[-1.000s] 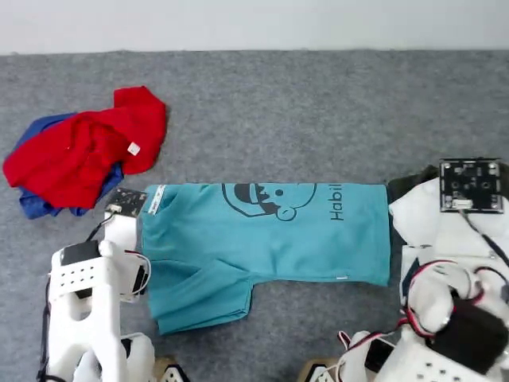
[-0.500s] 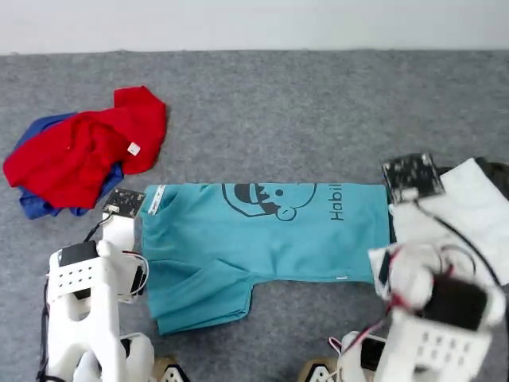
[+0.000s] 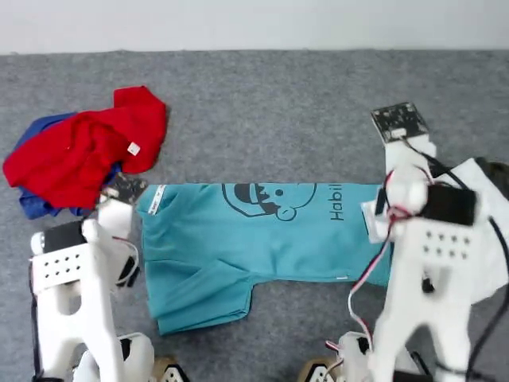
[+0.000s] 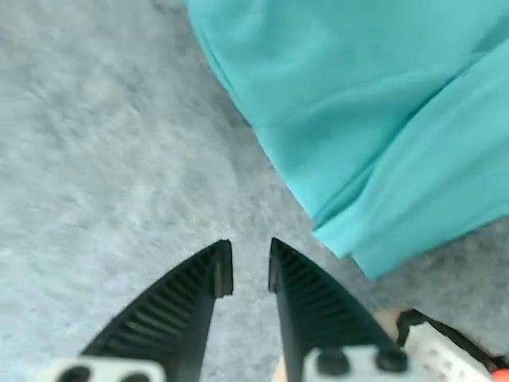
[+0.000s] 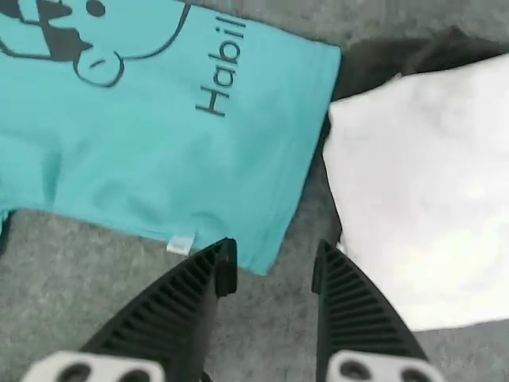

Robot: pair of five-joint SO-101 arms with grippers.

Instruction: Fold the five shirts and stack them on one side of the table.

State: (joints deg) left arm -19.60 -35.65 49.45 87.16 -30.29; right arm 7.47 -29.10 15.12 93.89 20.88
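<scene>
Grey, felt-like table (image 3: 278, 103), with a pale wall (image 3: 254, 24) along its far edge. Left tool (image 4: 250, 261) almost closed, a narrow gap between its black ribbed fingers, gripping nothing, poised over bare table. Just beyond its tips, the edge of the teal shirt (image 4: 358, 95), doubled over on itself there. Right tool (image 5: 272, 267) partly open, also gripping nothing, hovering over bare table just off the teal shirt's hem corner. Close by one fingertip, a small white hem label (image 5: 180, 244), print too small to read. Farther out from that tool, dark lettering (image 5: 219, 68) running across the teal cloth, then a dark outline cartoon face (image 5: 71, 40). Beside the other fingertip, a white shirt (image 5: 421, 199) lying flat, dark cloth (image 5: 398, 56) showing at its edge. Well away from both tools, out past the left one, a crumpled red shirt (image 3: 87, 151) with a white tag (image 3: 134, 149), heaped on a blue shirt (image 3: 36, 203).
</scene>
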